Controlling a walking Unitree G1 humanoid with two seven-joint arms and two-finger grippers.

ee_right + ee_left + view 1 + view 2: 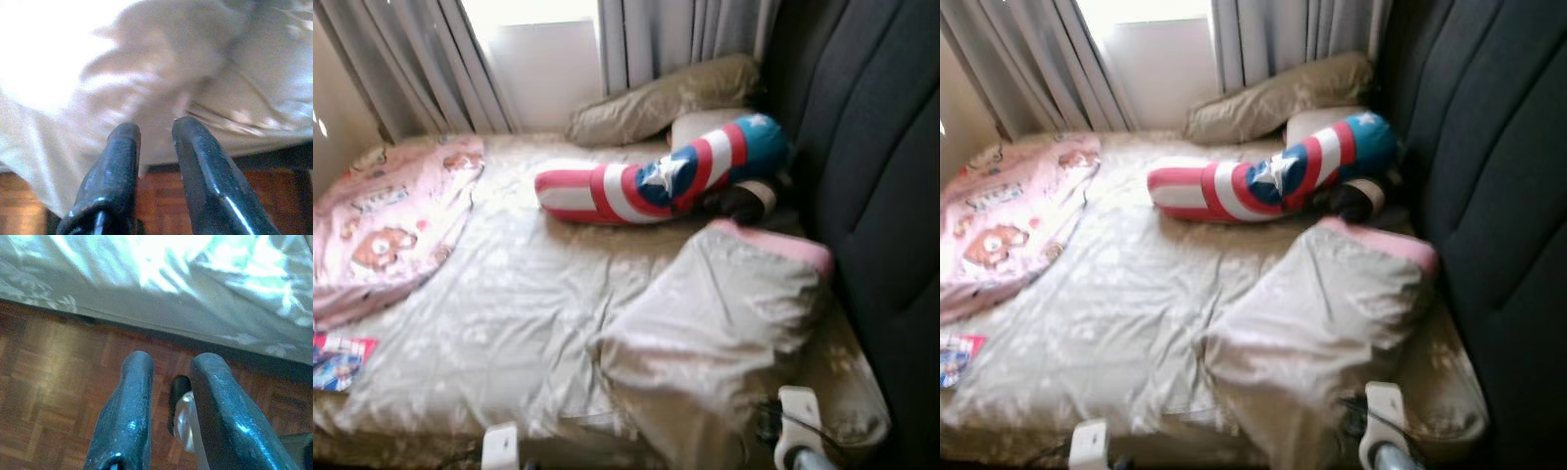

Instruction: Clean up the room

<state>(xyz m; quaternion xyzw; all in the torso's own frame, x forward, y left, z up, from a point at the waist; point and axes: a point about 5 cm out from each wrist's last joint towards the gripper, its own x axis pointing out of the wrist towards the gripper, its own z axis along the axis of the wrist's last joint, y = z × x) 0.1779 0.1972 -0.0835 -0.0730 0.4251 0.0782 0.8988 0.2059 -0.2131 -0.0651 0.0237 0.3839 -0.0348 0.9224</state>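
The left gripper (pixel 168 364) hangs low over the wooden floor (pixel 54 382) at the bed's edge, its two black fingers (pixel 127 406) parted with a gap between them and nothing held. The right gripper (pixel 152 129) is also released, its fingers (pixel 195 166) apart and empty, pointing at the folded blanket (pixel 161 63) that drapes over the side of the bed.

Seen from the head, that blanket (pixel 724 313) lies rumpled on the near right part of the bed (pixel 519 313), its pink trim turned toward the dark headboard (pixel 871 166). Just beyond it a long bolster (pixel 656 181) in red, white and blue with a star lies across the bed, one end resting on a pale pillow (pixel 700 125). A tan pillow (pixel 661 98) leans against the curtains (pixel 675 34) behind. A pink printed quilt (pixel 391 220) covers the far left part of the bed. Near the left edge lies something flat and colourful, perhaps a booklet (pixel 340 360); the picture is too soft to tell.
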